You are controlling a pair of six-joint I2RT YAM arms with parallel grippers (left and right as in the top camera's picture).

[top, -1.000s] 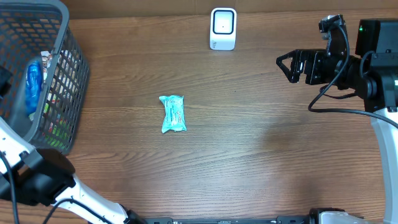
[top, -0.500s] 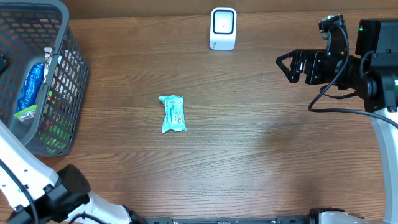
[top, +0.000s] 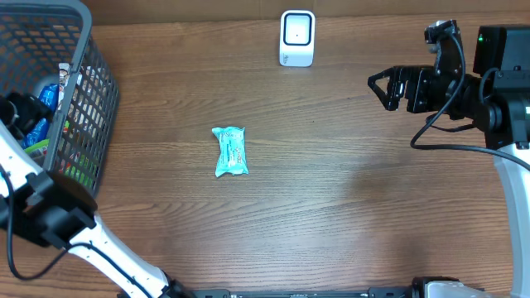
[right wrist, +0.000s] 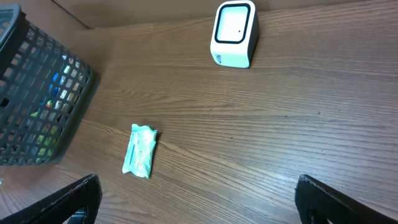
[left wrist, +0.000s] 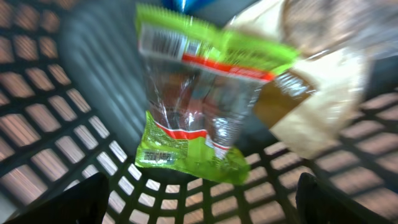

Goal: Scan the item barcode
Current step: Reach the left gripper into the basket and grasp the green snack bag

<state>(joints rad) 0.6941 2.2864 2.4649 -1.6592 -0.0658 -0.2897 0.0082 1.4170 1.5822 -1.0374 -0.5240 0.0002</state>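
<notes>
My left gripper hangs inside the grey mesh basket at the far left. Its jaws stand open, nothing between the fingertips. Just beyond the left gripper a green and clear packet lies on the basket floor, a barcode showing at its top edge. A teal packet lies flat on the wooden table, also in the right wrist view. The white scanner stands at the back. My right gripper hovers open at the right, far from both.
Other packets fill the basket: a beige and brown one beside the green packet, and a blue one. The basket walls close in round the left gripper. The right arm's body sits at the table's right edge.
The left gripper has opened inside the basket, and a packet it held now lies loose there. The left arm has shifted. The right arm and the teal packet have not moved.
</notes>
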